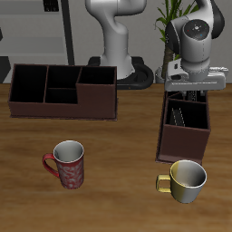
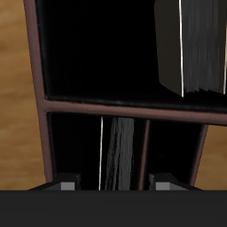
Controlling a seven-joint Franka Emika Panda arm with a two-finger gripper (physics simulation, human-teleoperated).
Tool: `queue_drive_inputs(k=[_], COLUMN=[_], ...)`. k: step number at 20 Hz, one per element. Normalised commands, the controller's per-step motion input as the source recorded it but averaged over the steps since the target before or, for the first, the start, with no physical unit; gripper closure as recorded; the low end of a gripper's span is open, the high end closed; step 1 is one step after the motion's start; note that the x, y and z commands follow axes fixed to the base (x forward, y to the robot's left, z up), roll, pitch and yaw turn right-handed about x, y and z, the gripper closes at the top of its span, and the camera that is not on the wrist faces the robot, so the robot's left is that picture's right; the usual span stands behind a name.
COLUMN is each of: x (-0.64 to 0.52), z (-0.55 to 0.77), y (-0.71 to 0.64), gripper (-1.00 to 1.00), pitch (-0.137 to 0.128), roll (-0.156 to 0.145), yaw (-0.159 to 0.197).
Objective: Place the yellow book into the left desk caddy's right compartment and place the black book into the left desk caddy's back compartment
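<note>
Left desk caddy (image 1: 184, 127) under the tool (image 1: 192, 91); yellow mug (image 1: 187, 179) just before it.

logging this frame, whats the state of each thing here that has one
left desk caddy: upright, holds books
gripper: above that caddy, open
book: on edge in a narrow section, between the fingers
second book: upright in the next section
red mug: upright
yellow mug: upright

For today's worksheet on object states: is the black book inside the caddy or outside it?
Inside. The black book stands on edge within a walled compartment of the left desk caddy, directly under the open gripper.
</note>
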Motion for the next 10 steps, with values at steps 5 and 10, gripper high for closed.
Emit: queue_drive_inputs(k=[5, 10], x=[0.00, -0.03], z=[0.07, 0.17], y=[-0.08, -0.09], gripper=[-1.00, -1.00], pitch=[-0.011, -0.026], roll=[0.002, 0.006], yaw=[-0.007, -0.013])
